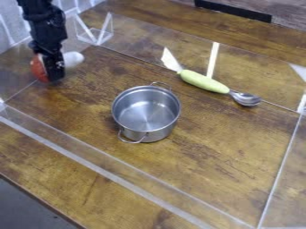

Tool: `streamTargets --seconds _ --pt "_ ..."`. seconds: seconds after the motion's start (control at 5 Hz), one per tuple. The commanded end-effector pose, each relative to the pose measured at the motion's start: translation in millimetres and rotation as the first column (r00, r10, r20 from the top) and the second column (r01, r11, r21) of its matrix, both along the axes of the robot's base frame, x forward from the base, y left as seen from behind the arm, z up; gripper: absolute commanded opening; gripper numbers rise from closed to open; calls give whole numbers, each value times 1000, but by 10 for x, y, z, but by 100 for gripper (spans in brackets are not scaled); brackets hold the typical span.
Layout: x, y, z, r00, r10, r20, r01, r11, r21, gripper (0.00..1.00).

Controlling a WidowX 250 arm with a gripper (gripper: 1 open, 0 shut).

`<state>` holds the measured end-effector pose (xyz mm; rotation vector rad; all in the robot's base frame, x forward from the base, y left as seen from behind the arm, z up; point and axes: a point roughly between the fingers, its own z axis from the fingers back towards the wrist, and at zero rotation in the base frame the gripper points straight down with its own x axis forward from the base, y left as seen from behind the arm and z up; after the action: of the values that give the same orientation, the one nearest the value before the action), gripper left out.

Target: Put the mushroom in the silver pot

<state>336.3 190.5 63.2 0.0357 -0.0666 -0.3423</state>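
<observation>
- Looking down from the single camera view onto a dark wooden tabletop [227, 170] fenced by low clear acrylic walls [131, 183].
- Black gripper [48, 63] at far left, pointing straight down, fingers pinched around the mushroom [50, 64].
- Mushroom held sideways: red-brown cap [43, 68] toward the left, white stem [73, 58] sticking out to the right of the fingers.
- Mushroom appears just off the wood; exact clearance hard to judge at this angle.
- Silver pot [146, 113] upright near the table's middle, well apart from the gripper, down and to the right of it.
- Pot interior shiny and bare; one small loop handle [131, 136] visible at the near rim.
- Yellow-green spoon handle [203, 81] lying right of centre, beyond the pot, pale tip pointing up-left.
- Metal part of the spoon [245, 98] just right of the handle, bowl end facing the camera.
- White streak of reflected light on the clear wall behind the handle.
</observation>
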Motion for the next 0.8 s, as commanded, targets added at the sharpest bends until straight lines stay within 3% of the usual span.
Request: streamTargets --seconds 0.0,0.2,0.6 --pt "21 -168 665 995 12 101 -19 997 69 0" --pt "-63 -350 982 991 30 131 -41 996 81 0" --pt "-267 -938 987 976 154 152 -157 988 6 0"
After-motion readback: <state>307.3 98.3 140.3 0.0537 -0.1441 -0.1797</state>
